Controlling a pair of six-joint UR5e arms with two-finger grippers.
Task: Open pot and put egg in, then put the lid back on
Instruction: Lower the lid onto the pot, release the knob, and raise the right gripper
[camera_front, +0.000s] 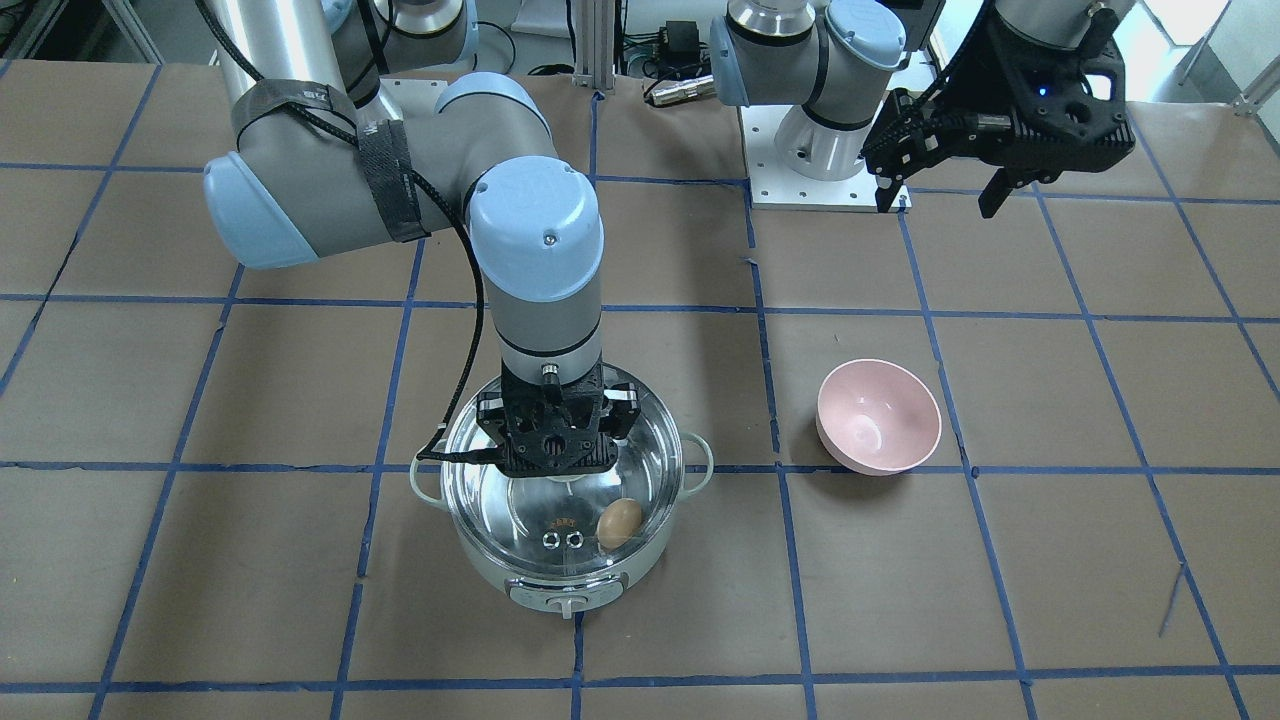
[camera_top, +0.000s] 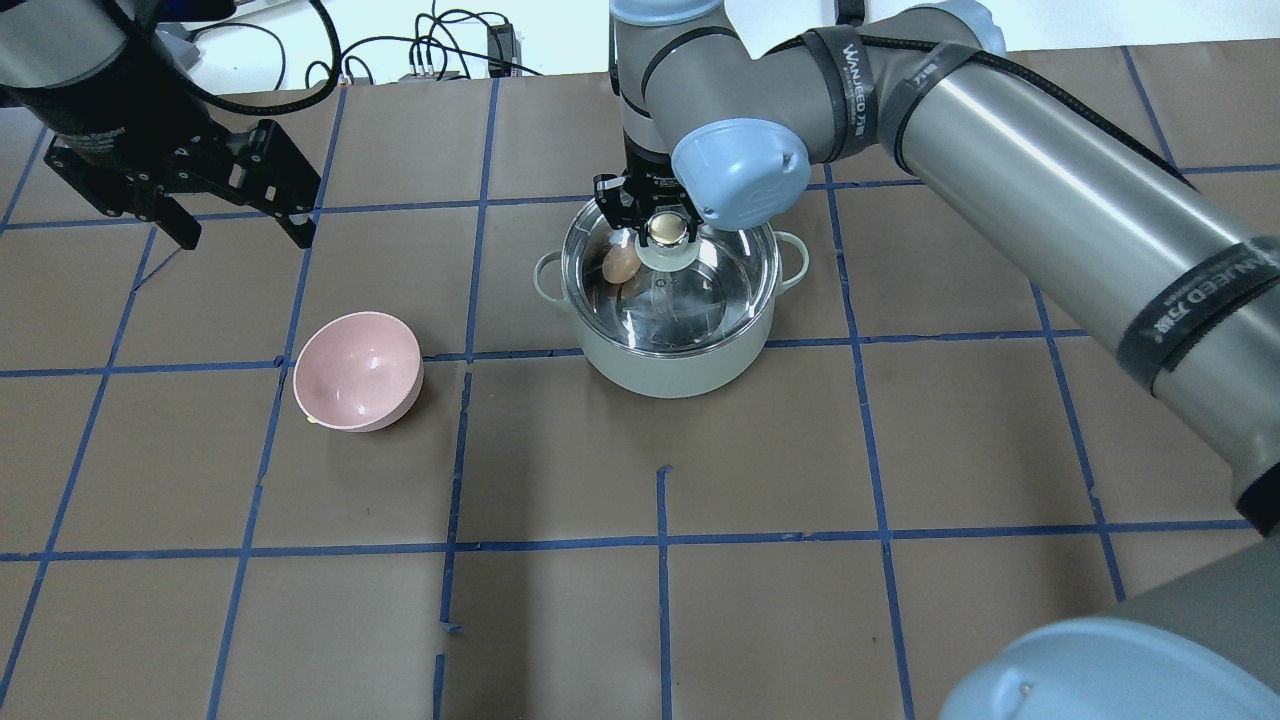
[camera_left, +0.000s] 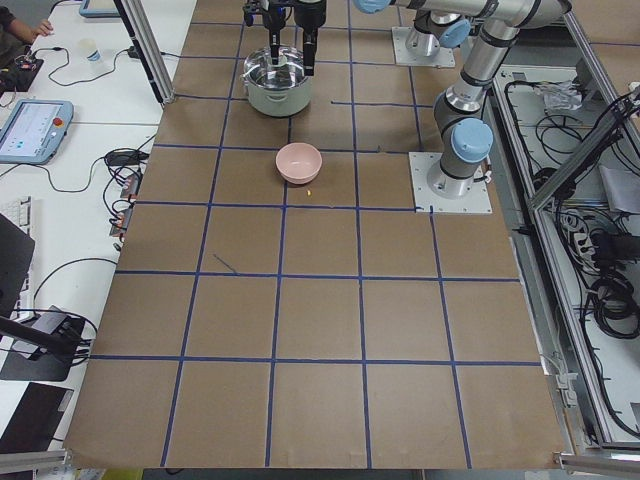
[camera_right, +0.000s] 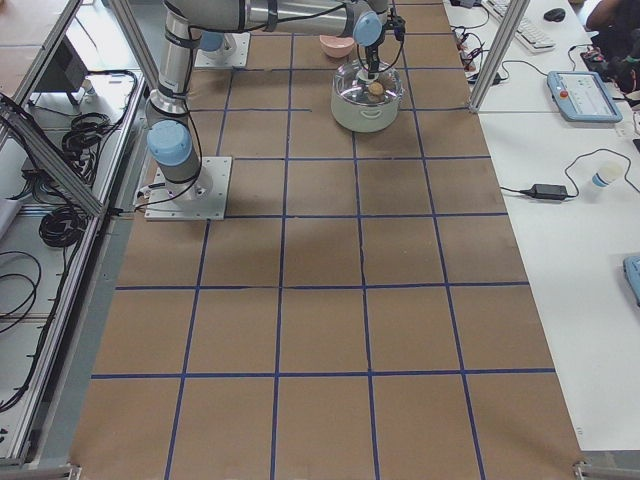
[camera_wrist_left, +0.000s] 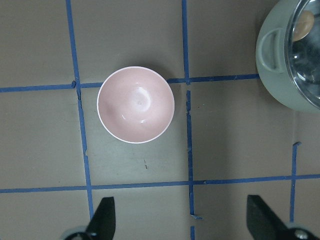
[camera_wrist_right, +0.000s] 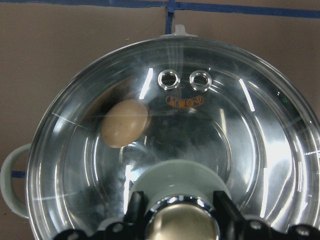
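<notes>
You've got the lid (camera_front: 560, 515) sitting on the pot (camera_top: 680, 365) right now, and the egg (camera_front: 619, 522) lies inside, down on the shiny steel floor, off to one side under the glass. It's a smooth brown-orange oval, and it shows clearly through the lid. Your right gripper (camera_front: 555, 440) hangs straight down over the middle of the pot with its two fingers (camera_wrist_right: 135, 210) closed in tight on either side of the knob (camera_top: 668, 228), so it's gripping the lid by that knob. The knob is round and glossy and sits on a pale green base. Near the lid's edge are two small metal rings (camera_wrist_right: 169, 79), with a small orange mark (camera_wrist_right: 185, 101) just beside them. The pot's body is matte mint green, and a loop handle (camera_front: 700, 462) sticks out at the side. Well apart from the pot stands the pink bowl (camera_front: 878, 415), round and glossy, and you can see straight down to its smooth floor. Your left gripper (camera_front: 938, 205) hovers high above the brown table (camera_front: 1100, 500) with its black fingers spread wide and nothing between them
</notes>
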